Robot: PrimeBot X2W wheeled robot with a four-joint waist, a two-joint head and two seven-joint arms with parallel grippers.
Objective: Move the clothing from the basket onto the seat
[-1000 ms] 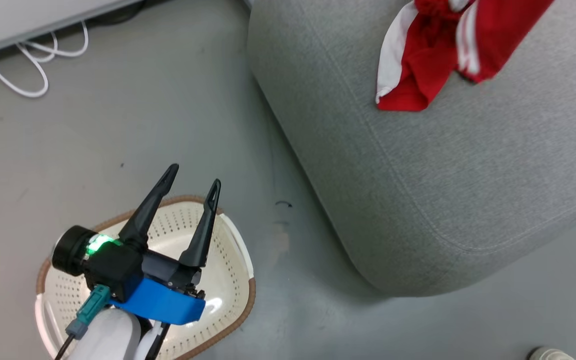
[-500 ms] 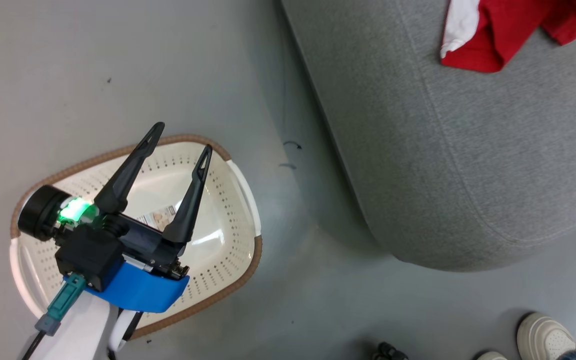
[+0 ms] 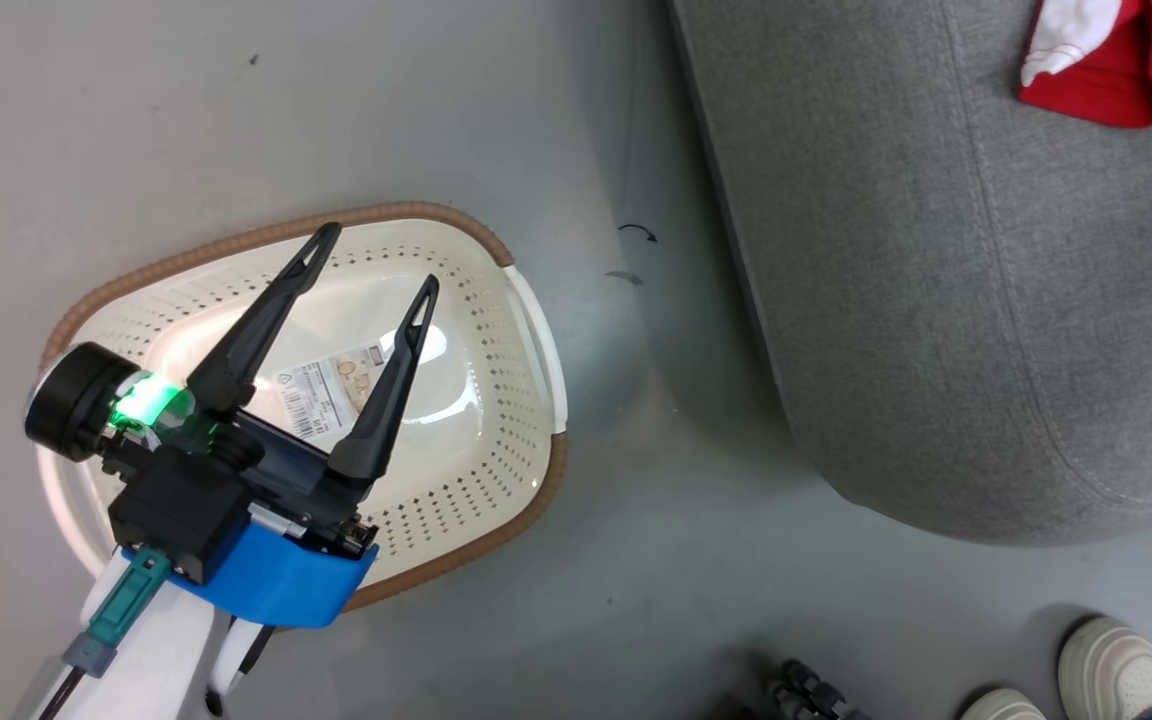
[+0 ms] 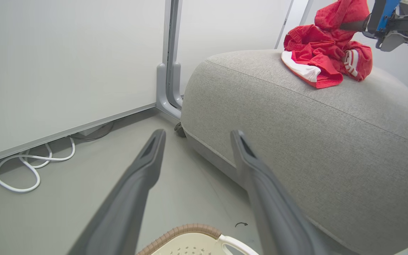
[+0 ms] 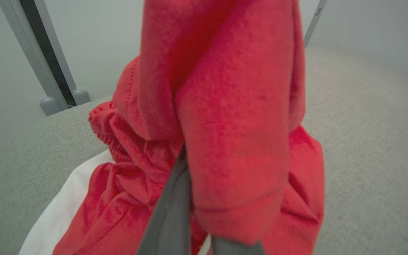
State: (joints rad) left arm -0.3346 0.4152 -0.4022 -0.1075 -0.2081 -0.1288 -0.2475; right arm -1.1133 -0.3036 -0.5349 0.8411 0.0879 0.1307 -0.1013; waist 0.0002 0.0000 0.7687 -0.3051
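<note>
Head view: left claw [image 3: 380,257] hangs over the basket [image 3: 266,232], fingers [image 3: 256,330] spread wide w/ nothing btwn them. The basket sits on the floor [image 3: 236,100] just beside the seat [image 3: 936,300]; its bare btm shows a paper label [image 3: 331,385]. The clothing [image 4: 317,53] lies bunched on top of the seat near its rounded end, red w/ a white band at one edge. The right claw [image 4: 356,25] is clamped on the clothing, pinching a fold held up above the rest of the heap. In right wrist view, red cloth drapes over the fingers. White cable [image 4: 30,166] loops on the floor by the wall [image 4: 66,53]. A person's pale shoes [image 3: 1111,660] stand near the seat's corner.
</note>
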